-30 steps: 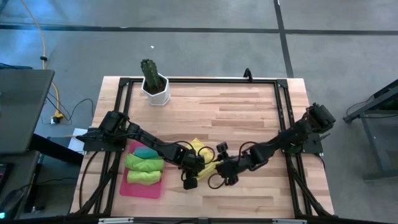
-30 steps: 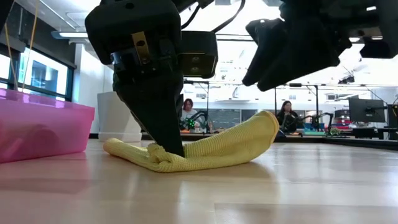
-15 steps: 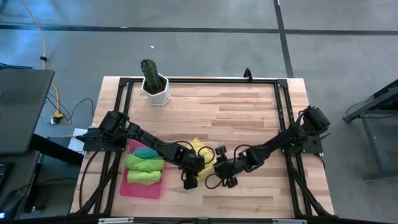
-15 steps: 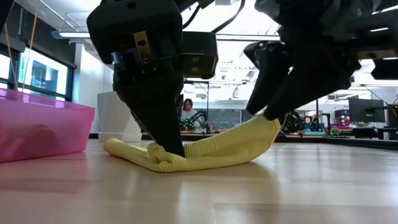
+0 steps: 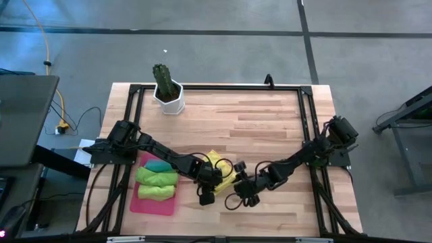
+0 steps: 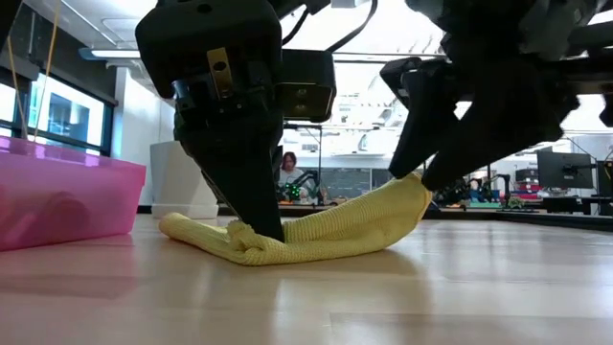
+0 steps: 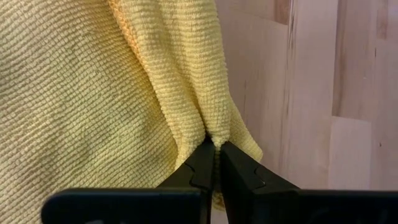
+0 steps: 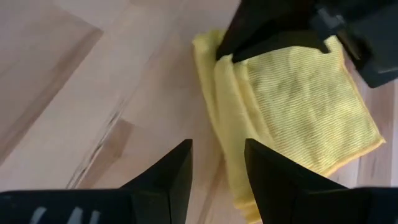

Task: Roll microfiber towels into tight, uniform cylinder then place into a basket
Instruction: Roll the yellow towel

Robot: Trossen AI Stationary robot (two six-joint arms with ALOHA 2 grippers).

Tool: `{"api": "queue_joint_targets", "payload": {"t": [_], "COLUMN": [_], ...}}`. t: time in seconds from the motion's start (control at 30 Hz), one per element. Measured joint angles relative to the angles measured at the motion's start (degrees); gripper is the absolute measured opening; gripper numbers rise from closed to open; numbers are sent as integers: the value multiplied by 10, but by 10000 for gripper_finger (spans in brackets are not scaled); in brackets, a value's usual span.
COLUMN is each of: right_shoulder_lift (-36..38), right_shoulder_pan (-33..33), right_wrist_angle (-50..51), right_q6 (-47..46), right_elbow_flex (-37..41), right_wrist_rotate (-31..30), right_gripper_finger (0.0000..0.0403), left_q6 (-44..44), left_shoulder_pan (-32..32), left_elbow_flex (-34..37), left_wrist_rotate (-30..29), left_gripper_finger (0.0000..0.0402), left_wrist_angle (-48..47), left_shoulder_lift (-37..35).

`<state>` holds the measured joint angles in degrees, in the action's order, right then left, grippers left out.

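Since the earlier frame the right gripper (image 6: 421,177) has come down from above the yellow towel (image 6: 316,233) to its raised end; nothing else has shifted.

Near you, the left gripper (image 7: 214,163) has its fingers closed on a pinched fold at the towel's edge, pressing it onto the table (image 5: 270,115). Keep that pinch firm; it anchors the roll.

Just beyond, the right gripper's fingers stand partly apart and grip nothing. In the right wrist view they straddle the folded edge of the towel (image 8: 292,106). The towel lies loosely folded, its right end raised, near the front middle of the table, between the two grippers and just beside the basket (image 5: 135,204).

Judged from this, the step in hand is starting the roll:
1. Lower the right fingers until they bracket the folded edge, then close.
2. Turn the edge over toward the left gripper, keeping tension even.
3. Avoid dragging the cloth; it looks soft and likely to bunch.

Farther left, the basket already holds two lime-green rolls (image 5: 156,183) and a teal towel (image 5: 159,165). At the far edge stands the cactus pot (image 5: 167,98).
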<state>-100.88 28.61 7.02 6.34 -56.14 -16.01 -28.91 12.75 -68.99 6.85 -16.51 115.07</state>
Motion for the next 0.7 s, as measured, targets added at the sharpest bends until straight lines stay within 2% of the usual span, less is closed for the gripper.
{"api": "queue_joint_targets", "payload": {"t": [0.2,0.4,0.7], "right_shoulder_lift": [-17,-46,-50], "right_shoulder_pan": [3,-10,-16], "right_wrist_angle": [5,-8,-14], "right_q6": [1,17,60], "right_elbow_flex": [0,0,0], "right_wrist_rotate": [-1,-52,-68], "right_gripper_finger": [138,138,138], "left_q6": [0,0,1], "left_shoulder_pan": [0,0,0], "left_elbow_flex": [0,0,0], "left_wrist_rotate": [0,1,4], "left_gripper_finger": [10,10,10], "left_wrist_angle": [0,0,0], "left_shoulder_lift": [0,0,0]}}
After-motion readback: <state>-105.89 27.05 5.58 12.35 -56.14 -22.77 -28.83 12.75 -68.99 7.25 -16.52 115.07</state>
